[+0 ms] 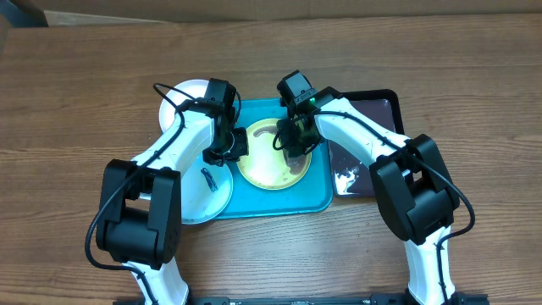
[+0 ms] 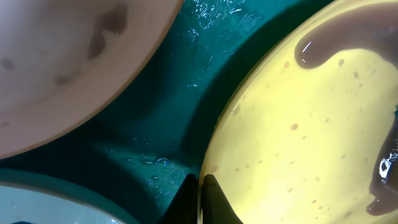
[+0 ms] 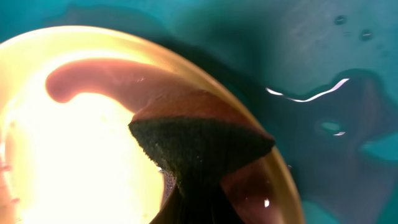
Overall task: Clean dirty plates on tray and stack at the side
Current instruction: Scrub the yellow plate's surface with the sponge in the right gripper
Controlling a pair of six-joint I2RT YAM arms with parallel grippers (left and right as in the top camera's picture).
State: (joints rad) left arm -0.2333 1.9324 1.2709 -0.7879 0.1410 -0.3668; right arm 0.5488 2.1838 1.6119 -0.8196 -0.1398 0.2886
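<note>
The yellow-green rimmed plate point(image 1: 269, 165) with a cream centre lies on the turquoise tray point(image 1: 254, 202). Brown smears point(image 3: 118, 78) curve across it. My left gripper point(image 1: 230, 146) is shut on this plate's left rim; in the left wrist view the rim of the plate point(image 2: 298, 124) runs between the closed fingertips point(image 2: 214, 202). My right gripper point(image 1: 292, 144) is shut on a dark sponge point(image 3: 199, 143), which presses on the plate point(image 3: 68, 155) near its right rim. A white plate point(image 1: 182, 95) sits left of the tray's far corner. A pale blue plate point(image 1: 199, 193) with a dark smear overlaps the tray's left edge.
A black tray with a purple inside point(image 1: 373, 140) lies just right of the turquoise tray, with a white patch point(image 1: 347, 180) at its near end. Bare wooden table point(image 1: 76, 102) surrounds everything. Wet streaks glint on the turquoise tray point(image 3: 311, 56).
</note>
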